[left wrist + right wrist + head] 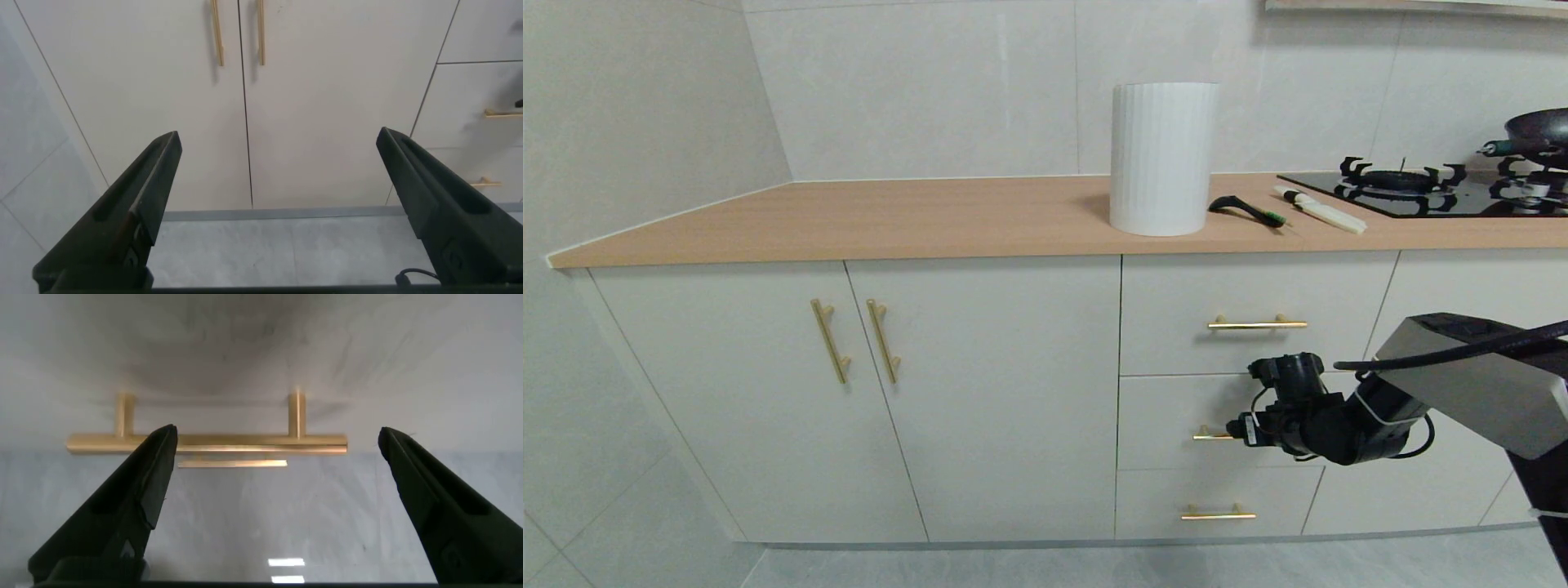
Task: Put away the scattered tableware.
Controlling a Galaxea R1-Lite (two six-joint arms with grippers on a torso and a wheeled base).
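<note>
I judge I'm at opening a drawer: right gripper (pixel 275 439) with fingers (pixel 122 506) spread, handle (pixel 204 443) just ahead between them, ungripped, tableware (pixel 1319 209) well above on the counter (pixel 931 216); next I must ease forward and pinch it squarely.

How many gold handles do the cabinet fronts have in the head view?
5. Two upright door handles at left. The top drawer handle, middle drawer handle and bottom drawer handle are stacked; the right gripper partly covers the middle one. The arm may hide more.
</note>
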